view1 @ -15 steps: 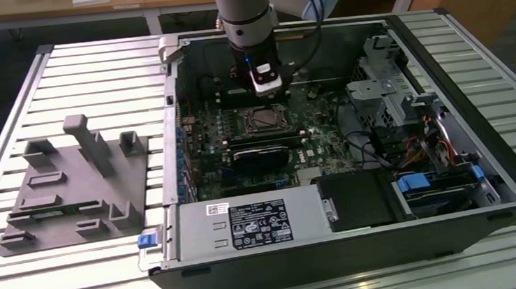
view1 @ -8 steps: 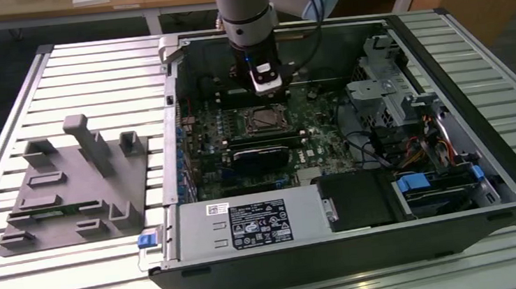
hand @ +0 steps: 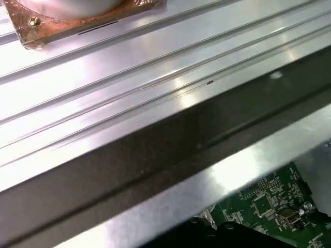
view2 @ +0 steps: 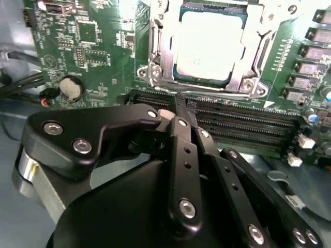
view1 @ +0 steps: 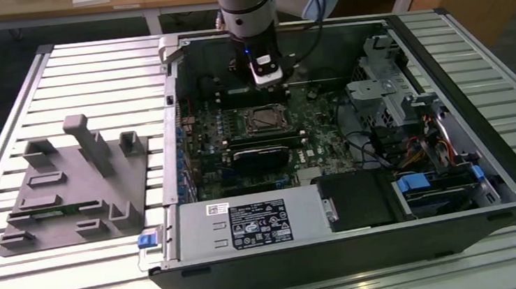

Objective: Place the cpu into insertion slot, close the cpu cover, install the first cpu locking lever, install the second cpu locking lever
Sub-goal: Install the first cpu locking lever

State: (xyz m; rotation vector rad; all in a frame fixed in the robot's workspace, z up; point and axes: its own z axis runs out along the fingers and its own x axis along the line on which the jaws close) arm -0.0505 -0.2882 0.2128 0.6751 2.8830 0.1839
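The cpu [view2: 207, 44] lies flat in the insertion slot [view1: 265, 119], its pale metal face showing through the window of the cpu cover [view2: 250, 62], which lies down around it. In the second wrist view my gripper [view2: 181, 106] has its black fingers [view2: 182, 150] pressed together with nothing between them. The tips hover over the memory slots, just beside the socket's edge. In the exterior view the gripper [view1: 268, 80] hangs inside the open computer case, a little behind the socket.
Long black memory slots [view2: 243, 124] run beside the socket. A black card [view1: 259, 160], a power supply [view1: 246, 224] and a drive cage [view1: 394, 101] crowd the case. A grey fixture block [view1: 74, 181] stands on the ribbed table at the exterior view's left.
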